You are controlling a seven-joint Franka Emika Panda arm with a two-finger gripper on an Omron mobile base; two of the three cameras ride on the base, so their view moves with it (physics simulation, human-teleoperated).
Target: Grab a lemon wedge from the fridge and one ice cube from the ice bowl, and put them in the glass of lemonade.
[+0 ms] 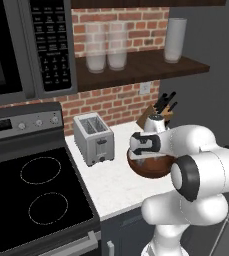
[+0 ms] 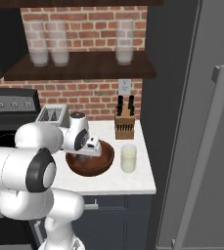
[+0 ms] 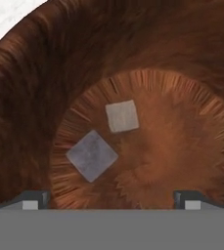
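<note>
The tool (image 3: 111,199) hangs straight above the ice bowl (image 2: 102,166), jaws spread wide and holding nothing, presumably so both tips can drop around one cube; two ice cubes (image 3: 122,116) lie apart on the bowl's floor; the glass of lemonade (image 2: 128,158) stands just beside the bowl on the surface (image 2: 138,183), handy for the drop; the fridge (image 2: 201,146) stands shut alongside.

The ice bowl (image 3: 45,73) sits right under my fingers, a wide, shallow, dark reddish-brown wooden dish on the white counter. On its flat floor lie two ice cubes, a paler one (image 3: 122,116) and a greyer one (image 3: 92,155) turned cornerwise, close together but apart. The glass of lemonade (image 2: 128,158) stands upright just beside the bowl, toward the closed dark grey fridge (image 2: 201,122).
</note>
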